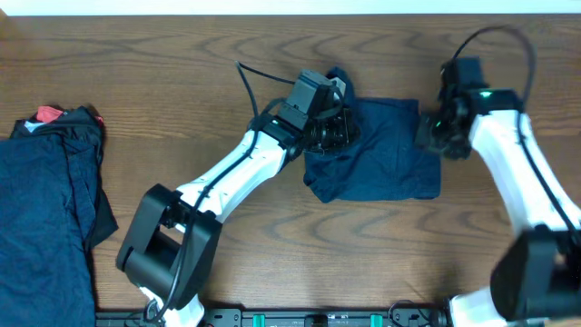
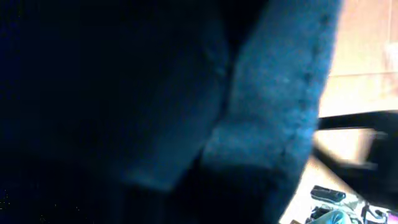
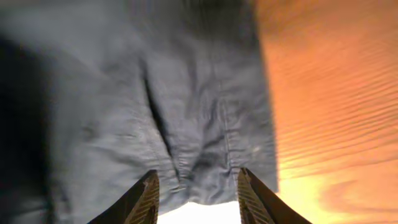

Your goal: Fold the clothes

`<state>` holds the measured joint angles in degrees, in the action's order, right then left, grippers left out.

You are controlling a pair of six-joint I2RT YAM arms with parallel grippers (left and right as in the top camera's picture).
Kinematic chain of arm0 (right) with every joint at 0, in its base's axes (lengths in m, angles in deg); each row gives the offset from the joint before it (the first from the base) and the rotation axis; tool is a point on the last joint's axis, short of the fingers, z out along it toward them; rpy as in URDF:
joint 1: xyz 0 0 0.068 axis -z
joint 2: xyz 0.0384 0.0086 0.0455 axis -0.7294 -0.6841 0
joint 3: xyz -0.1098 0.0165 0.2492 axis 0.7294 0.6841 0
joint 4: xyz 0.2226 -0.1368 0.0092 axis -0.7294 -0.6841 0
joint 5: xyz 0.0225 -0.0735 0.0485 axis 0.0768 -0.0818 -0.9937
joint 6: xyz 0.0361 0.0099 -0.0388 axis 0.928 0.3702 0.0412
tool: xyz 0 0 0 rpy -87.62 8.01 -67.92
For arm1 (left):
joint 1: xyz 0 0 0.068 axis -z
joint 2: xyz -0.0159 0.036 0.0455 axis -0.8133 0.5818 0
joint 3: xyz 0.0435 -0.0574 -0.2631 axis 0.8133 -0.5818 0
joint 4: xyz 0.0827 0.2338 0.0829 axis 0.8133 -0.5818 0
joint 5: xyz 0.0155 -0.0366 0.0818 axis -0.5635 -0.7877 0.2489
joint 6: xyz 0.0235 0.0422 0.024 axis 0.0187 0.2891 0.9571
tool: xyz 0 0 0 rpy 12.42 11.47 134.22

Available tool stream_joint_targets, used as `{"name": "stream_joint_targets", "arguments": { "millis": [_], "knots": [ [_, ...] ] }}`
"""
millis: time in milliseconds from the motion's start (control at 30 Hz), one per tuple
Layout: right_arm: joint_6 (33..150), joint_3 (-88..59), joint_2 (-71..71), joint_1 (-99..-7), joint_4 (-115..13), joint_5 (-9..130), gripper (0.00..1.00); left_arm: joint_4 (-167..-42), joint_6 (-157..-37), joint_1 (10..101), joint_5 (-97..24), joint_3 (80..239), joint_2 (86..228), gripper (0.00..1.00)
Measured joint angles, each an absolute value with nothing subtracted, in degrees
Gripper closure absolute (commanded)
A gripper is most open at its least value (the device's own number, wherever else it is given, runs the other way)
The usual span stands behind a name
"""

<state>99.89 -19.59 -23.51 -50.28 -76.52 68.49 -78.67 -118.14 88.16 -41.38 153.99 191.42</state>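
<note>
Showing 2 arms at 1 navy garment (image 1: 381, 154) mid-table, with 1 pile of clothes (image 1: 45, 218) well apart at the left edge of the overhead view

Item 1, navy garment: is held up, wrinkled, as a rough rectangle over the wooden table (image 1: 272, 272), with a bunched flap at its top left corner. Item 2, left gripper (image 1: 329, 134): sits on that bunched corner; its wrist view is filled with dark blue cloth, so I cannot tell how its jaws stand. Item 3, right gripper (image 1: 434, 136): sits at the garment's top right edge; in its wrist view its 2 fingers (image 3: 149, 196) are spread apart, released, with the cloth's hem lying between them. Item 4, pile of clothes: dark navy, crumpled, with 1 red piece (image 1: 50, 114) showing at its top
</note>
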Motion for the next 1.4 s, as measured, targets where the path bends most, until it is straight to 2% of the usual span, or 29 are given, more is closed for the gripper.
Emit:
{"name": "stream_joint_targets", "arguments": {
  "millis": [233,467,500,567,600,700,767,967,1000,1400],
  "knots": [
    [99.7,-28.2,-19.6,-49.9,-81.7,72.8,0.59,-78.4,-118.1,88.8,-41.3,154.0,191.4,0.94],
    [99.0,-39.0,-19.7,-46.8,-85.5,74.5,0.58,-77.6,-117.9,94.1,-40.9,154.0,191.4,0.93],
    [98.9,-40.6,-19.6,-46.5,-86.1,74.6,0.58,-77.6,-117.8,94.8,-40.8,154.0,191.4,0.87],
    [98.6,-43.1,-19.6,-46.1,-87.2,74.7,0.58,-77.5,-117.4,96.4,-40.2,154.0,191.4,0.26],
    [98.4,-44.4,-19.6,-46.0,-87.8,74.8,0.57,-77.4,-117.5,97.1,-40.1,154.0,191.4,0.16],
    [98.0,-46.2,-19.6,-45.9,-88.4,74.8,0.58,-77.1,-117.0,98.5,-39.6,154.0,191.4,0.18],
    [97.8,-46.3,-19.6,-45.9,-88.9,74.8,0.59,-76.8,-116.5,99.1,-39.3,154.0,191.4,0.26],
    [97.7,-46.3,-19.6,-45.9,-89.2,74.8,0.6,-73.1,-115.5,100.1,-38.5,154.0,191.4,0.26],
    [97.7,-46.3,-19.6,-45.9,-89.2,74.8,0.59,-72.4,-115.3,100.4,-38.4,154.0,191.4,0.22],
    [97.6,-46.3,-19.6,-45.9,-89.4,75.7,0.6,-66.4,-114.3,106.8,-38.4,154.0,191.9,0.22]
  ]
}}
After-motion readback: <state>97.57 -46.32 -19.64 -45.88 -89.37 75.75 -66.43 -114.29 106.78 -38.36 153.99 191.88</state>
